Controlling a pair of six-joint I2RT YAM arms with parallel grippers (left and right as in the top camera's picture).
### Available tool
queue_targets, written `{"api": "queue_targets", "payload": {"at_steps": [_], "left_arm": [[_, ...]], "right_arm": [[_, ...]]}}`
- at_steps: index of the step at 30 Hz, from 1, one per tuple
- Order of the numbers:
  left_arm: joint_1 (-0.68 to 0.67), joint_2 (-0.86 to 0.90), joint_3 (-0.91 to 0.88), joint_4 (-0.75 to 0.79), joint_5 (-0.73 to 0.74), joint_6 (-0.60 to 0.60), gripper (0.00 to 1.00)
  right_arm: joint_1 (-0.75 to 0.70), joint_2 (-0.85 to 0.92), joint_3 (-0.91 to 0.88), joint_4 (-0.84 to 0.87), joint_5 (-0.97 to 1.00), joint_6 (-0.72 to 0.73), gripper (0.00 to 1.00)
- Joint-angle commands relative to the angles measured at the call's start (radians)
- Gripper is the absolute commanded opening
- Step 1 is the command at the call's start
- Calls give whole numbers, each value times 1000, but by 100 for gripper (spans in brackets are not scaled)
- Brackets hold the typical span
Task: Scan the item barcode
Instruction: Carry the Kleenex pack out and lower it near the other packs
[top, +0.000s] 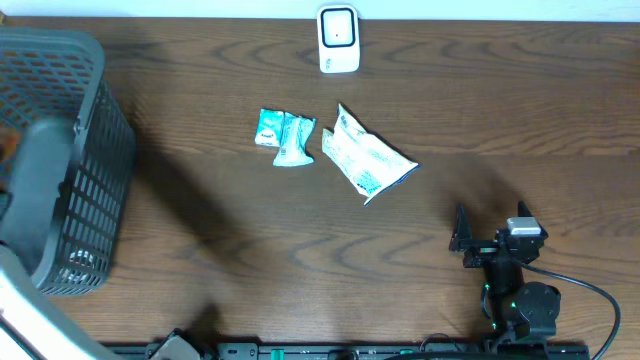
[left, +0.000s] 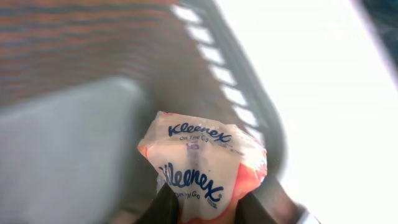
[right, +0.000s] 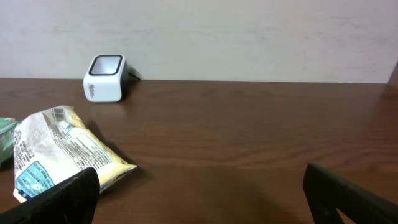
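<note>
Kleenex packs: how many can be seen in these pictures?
1 Kleenex pack, gripped by the left gripper at the basket; others may lie hidden inside the basket.

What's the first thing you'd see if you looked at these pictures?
A Kleenex pack pinched in the left gripper, by the grey basket at the table's left. Then the white scanner at the far edge, with a crinkly bag mid-table.

Held item: Kleenex pack (left: 202, 165), crumpled white and orange wrapper, blue "Kleenex On The Go" print facing the camera.
Left gripper (left: 208, 208): clamped on the pack's lower end, dark fingers (left: 163, 208) either side.
Basket (left: 211, 68): dark slotted wall behind and above the pack, blurred.
Right of pack: bright white blur, unidentifiable.
Left of pack: grey blurred surface.
</note>
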Motion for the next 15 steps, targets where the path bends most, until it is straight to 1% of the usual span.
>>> {"api": "queue_targets", "payload": {"at_steps": [1,3,5,9,11,15], "left_arm": [[-134,-42,7,-2,244,74,7],[-240,-50,7,-2,255,187,7],[-343,-47,6,-3,254,271,8],[-575,-17,3,-6,238,361,7],[-686,7,-3,-6,170,367,8],[-888,84,-7,-1,-64,366,8]], "right_arm": [[-2,-4,-2,-5,2,10,99],[-2,-4,-2,-5,1,10,99],[-2,-4,-2,-5,2,10,99],[-2,-4,-2,-5,2,10,99],[-2,-4,-2,-5,1,10,99],[-2,-4,-2,-5,2,10,99]]}}
